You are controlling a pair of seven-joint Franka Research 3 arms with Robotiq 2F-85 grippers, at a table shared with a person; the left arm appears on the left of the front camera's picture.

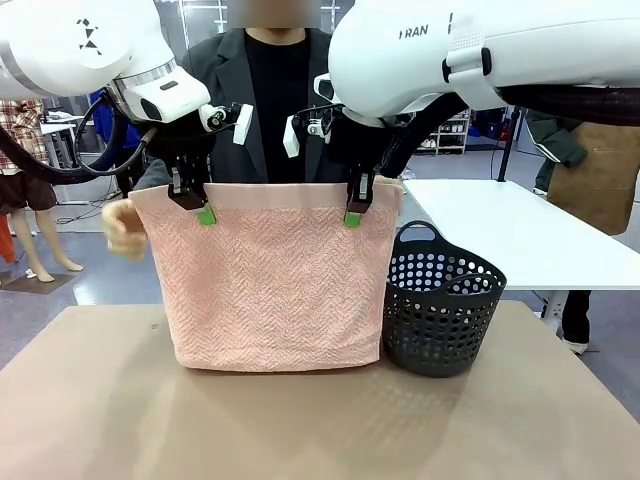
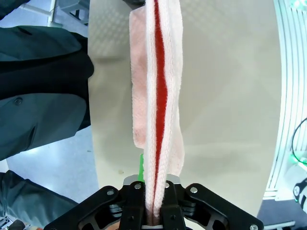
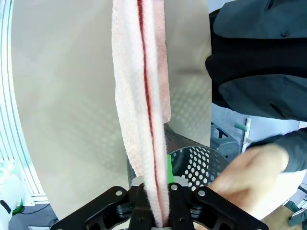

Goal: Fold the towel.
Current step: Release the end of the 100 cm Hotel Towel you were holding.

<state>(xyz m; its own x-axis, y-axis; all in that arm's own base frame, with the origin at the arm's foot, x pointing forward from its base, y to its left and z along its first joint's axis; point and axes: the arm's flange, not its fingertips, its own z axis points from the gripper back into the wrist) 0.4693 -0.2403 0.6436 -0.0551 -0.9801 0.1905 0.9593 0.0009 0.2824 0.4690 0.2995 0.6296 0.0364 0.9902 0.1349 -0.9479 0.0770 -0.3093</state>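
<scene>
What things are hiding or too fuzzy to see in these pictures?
Inside of the basket: front view, its own dark wall hides it.
Table behind the towel: front view, the hanging towel covers it.
Person's hand: right wrist view, blurred; fingers unclear.
Inner pad faces of the left claw and right claw: wrist views, the pinched towel covers them.

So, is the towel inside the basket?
No, the towel hangs from the left hand and the right hand, beside the basket.
</scene>
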